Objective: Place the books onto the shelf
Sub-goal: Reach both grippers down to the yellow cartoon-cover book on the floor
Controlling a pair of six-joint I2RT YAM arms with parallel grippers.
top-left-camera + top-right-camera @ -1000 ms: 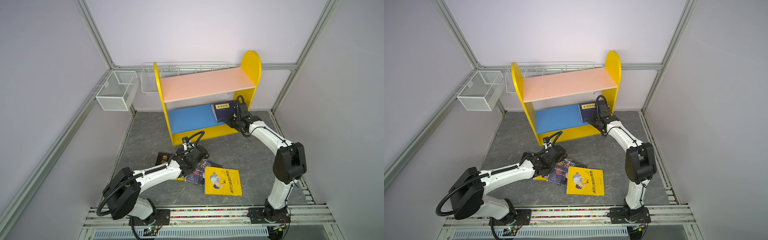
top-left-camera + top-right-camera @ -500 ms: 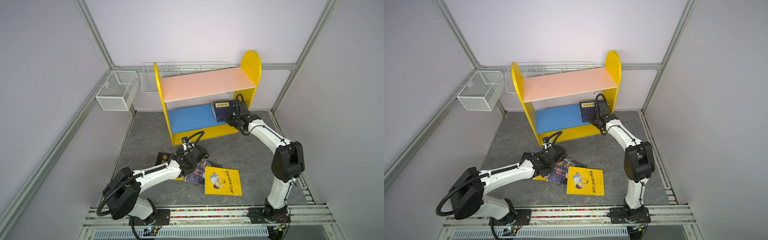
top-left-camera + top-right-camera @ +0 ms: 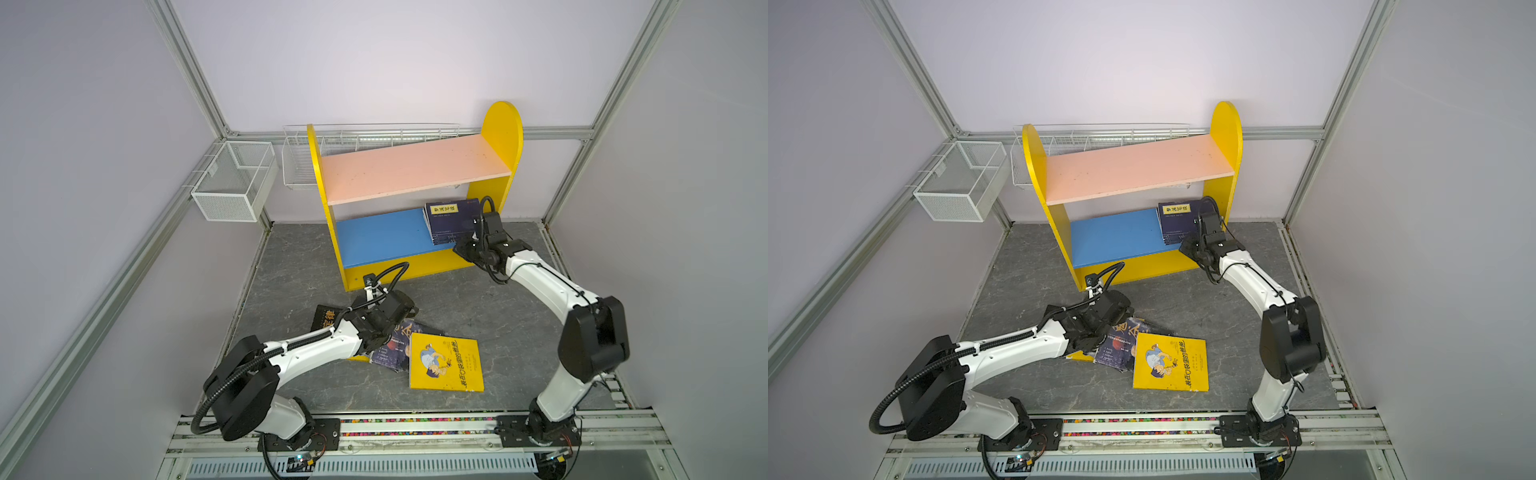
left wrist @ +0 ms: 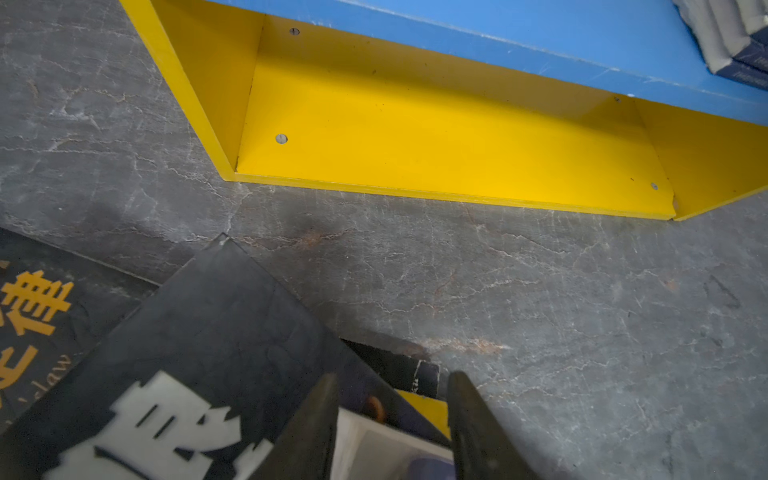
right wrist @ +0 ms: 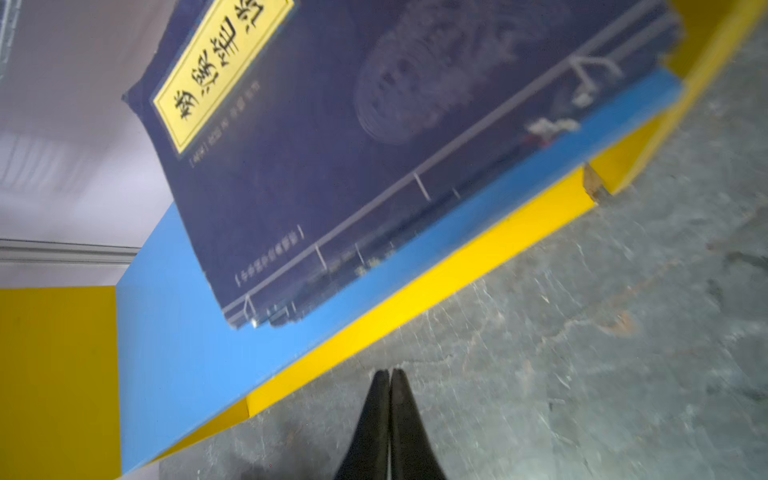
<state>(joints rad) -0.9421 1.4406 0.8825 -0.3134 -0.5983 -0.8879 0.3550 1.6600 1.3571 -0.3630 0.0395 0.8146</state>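
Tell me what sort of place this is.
Probably a robot test cell, not a home: bare walls in a metal frame, two robot arms on a rail, one small shelf.

black book (image 4: 41, 324): "律", "law" | navy book (image 5: 374, 166): yellow label (image 5: 220, 70), characters unclear

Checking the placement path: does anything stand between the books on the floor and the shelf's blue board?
Nothing visible does. Only bare grey mat lies between the floor books and the shelf. The navy stack lies on the blue board's right end, the shut right gripper just in front; the rest of the board is free.
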